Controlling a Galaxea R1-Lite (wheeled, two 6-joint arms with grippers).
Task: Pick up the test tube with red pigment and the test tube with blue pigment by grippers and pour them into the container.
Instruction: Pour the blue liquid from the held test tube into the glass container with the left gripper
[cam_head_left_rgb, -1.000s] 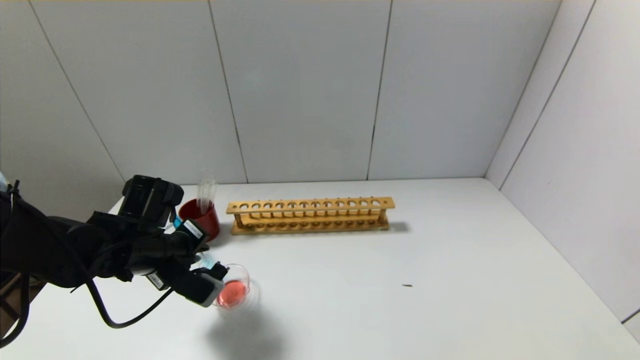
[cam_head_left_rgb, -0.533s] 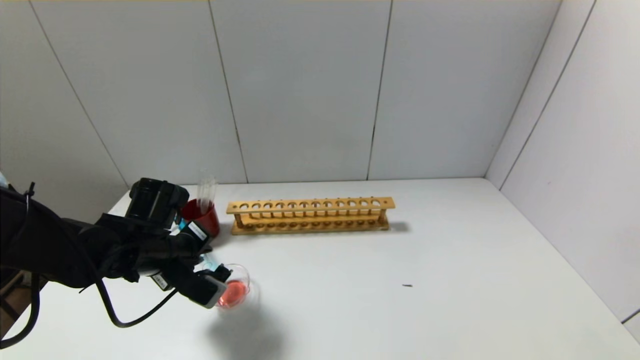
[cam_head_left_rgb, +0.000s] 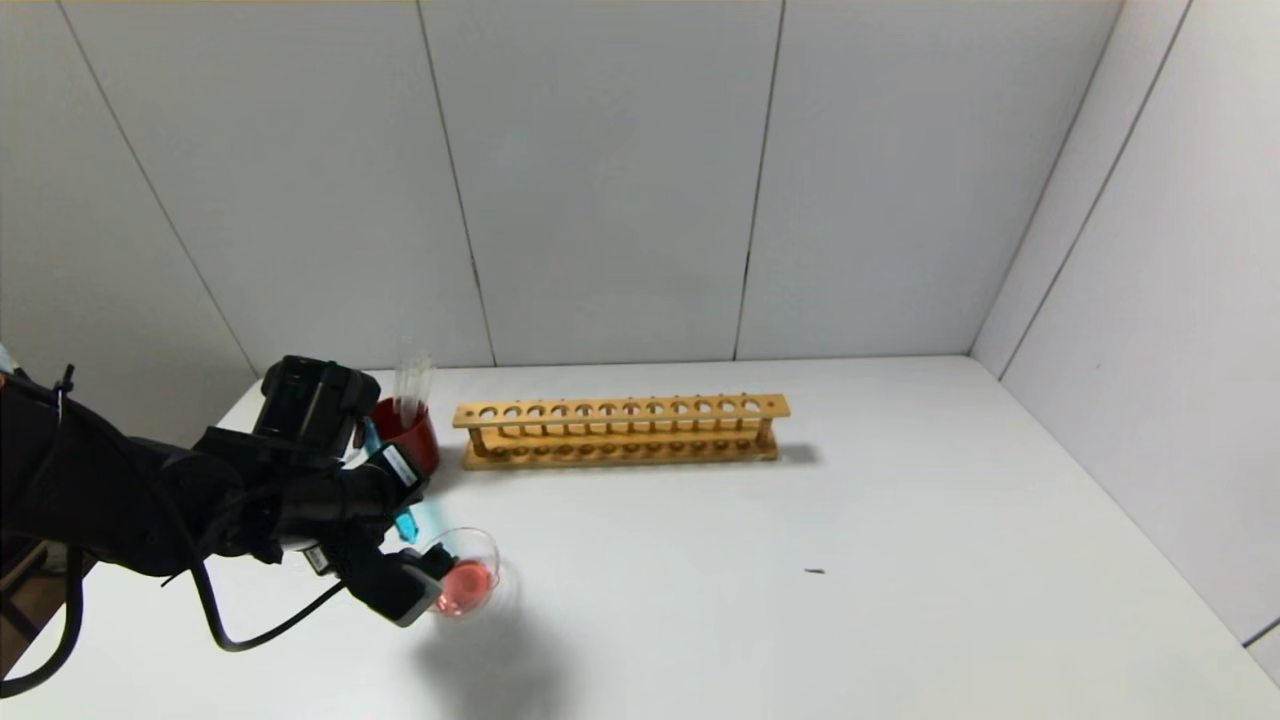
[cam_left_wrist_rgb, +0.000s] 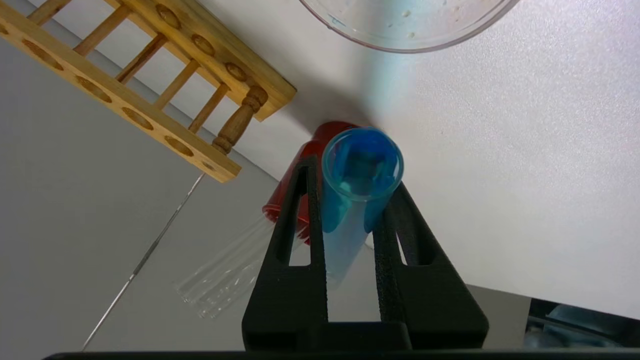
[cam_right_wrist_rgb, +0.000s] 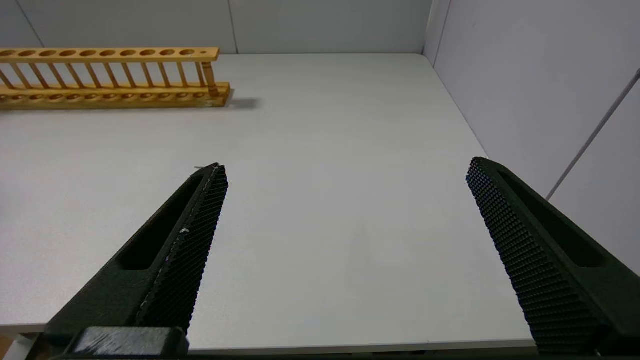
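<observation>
My left gripper (cam_head_left_rgb: 425, 560) is shut on the test tube with blue pigment (cam_head_left_rgb: 405, 520) and holds it tilted right beside the container (cam_head_left_rgb: 480, 545). The container is a clear glass dish with red liquid in it. In the left wrist view the jaws (cam_left_wrist_rgb: 352, 175) clamp the tube (cam_left_wrist_rgb: 362, 165), with teal liquid at the end that points toward the dish rim (cam_left_wrist_rgb: 405, 42). The test tube with red pigment is not in view. My right gripper (cam_right_wrist_rgb: 347, 170) is open and empty over bare table at the right, outside the head view.
A dark red cup (cam_head_left_rgb: 410, 445) holding colourless clear tubes (cam_head_left_rgb: 412, 385) stands just behind the left gripper. An empty wooden tube rack (cam_head_left_rgb: 620, 430) stands to its right. A small dark speck (cam_head_left_rgb: 815, 571) lies on the white table (cam_head_left_rgb: 800, 620). Walls close the back and the right side.
My left gripper has rolled and dropped slightly, so the blue tube is tilted more and more of it shows beside the dish. The dish, cup and rack have not moved.
</observation>
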